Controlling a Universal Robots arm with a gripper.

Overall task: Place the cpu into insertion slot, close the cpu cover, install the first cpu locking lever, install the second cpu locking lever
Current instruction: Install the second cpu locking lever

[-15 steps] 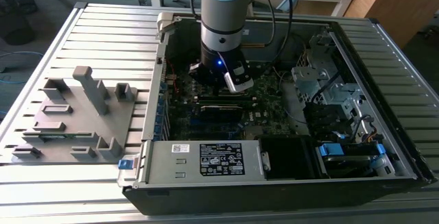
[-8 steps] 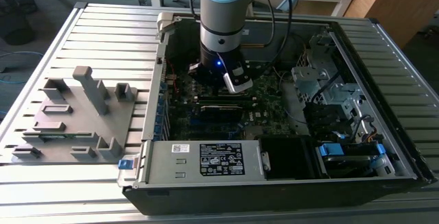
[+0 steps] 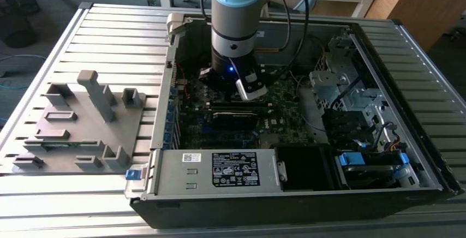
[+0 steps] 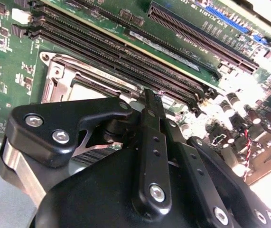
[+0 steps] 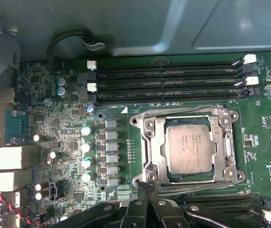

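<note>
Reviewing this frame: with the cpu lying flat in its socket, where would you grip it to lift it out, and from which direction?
Judging by its pose, come straight down from above and pinch two opposite edges of the cpu. It lies flat with its metal top facing up inside the cpu cover, whose frame closely surrounds it, so a sideways approach looks blocked. The gripper sits at the frame's edge.

Robot arm [image 3: 234, 9] points straight down, wrist vertical. Black gripper [image 5: 147, 187] at its end, fingers [image 4: 152, 107] pressed together w/ no gap, holding nothing.
</note>
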